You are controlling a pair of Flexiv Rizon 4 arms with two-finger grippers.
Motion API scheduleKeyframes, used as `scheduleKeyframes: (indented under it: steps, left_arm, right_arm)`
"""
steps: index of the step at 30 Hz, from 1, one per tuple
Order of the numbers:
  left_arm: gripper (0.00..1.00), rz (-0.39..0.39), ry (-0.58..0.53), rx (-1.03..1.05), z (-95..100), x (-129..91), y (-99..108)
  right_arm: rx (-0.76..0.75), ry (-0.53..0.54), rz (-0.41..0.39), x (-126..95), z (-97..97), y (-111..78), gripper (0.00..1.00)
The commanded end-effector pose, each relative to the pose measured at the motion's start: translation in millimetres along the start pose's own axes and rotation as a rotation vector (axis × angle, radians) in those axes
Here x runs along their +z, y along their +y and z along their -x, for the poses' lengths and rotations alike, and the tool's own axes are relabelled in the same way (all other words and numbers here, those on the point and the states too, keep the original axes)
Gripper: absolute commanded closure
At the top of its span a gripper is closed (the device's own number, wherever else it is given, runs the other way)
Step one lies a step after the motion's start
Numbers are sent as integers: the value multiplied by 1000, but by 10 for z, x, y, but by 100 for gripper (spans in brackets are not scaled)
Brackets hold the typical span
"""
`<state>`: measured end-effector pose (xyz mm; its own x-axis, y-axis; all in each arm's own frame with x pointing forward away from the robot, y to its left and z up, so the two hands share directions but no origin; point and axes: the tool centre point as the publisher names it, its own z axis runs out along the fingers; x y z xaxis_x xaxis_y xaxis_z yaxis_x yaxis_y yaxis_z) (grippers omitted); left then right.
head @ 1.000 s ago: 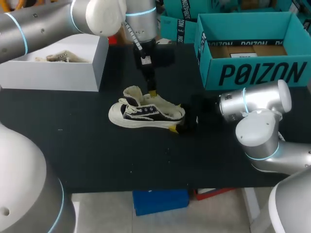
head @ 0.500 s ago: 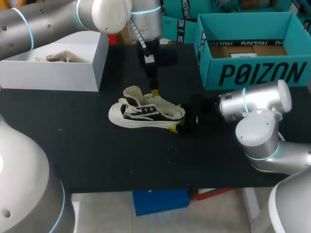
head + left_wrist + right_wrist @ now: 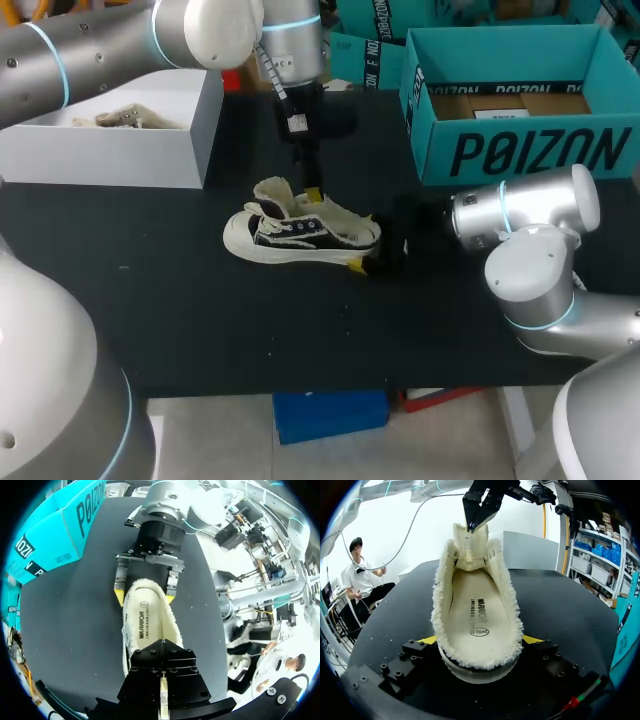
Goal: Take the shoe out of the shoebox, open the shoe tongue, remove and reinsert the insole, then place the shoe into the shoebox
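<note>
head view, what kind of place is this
Probably a robot lab workbench for shoe handling: a black table, a teal cardboard shoebox, and a black-and-cream fleece-lined shoe gripped at the heel by the right end effector.

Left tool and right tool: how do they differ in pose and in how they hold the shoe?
The left tool hangs upright over the shoe; the right tool lies low along the table. The left tool pinches narrowly on the tongue; the right tool is spread wide, clamping both sides of the heel. Both are on parts of the same shoe.
</note>
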<state>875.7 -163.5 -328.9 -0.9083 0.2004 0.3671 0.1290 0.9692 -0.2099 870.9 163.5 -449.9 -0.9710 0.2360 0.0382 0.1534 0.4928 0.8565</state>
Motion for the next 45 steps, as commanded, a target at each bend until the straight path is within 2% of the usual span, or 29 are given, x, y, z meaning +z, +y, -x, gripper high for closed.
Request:
scheduleKeyframes:
  steps: [1, 7, 27, 41, 45]
  left_arm:
    - [100, 26, 42, 40, 102, 112, -9]
    - [100, 61, 72, 78, 86, 284, -9]
    - [100, 67, 133, 49, -55, 636, 136]
    - [100, 94, 107, -11, -143, 881, 186]
    - [100, 107, 66, -44, -164, 919, 203]
  right_arm:
    - [1, -1, 0, 40, 4, -54, 100]
    - [1, -1, 0, 40, 4, -54, 100]
    - [1, -1, 0, 40, 4, -54, 100]
    - [1, -1, 0, 40, 4, -54, 100]
    - [1, -1, 0, 40, 4, -54, 100]
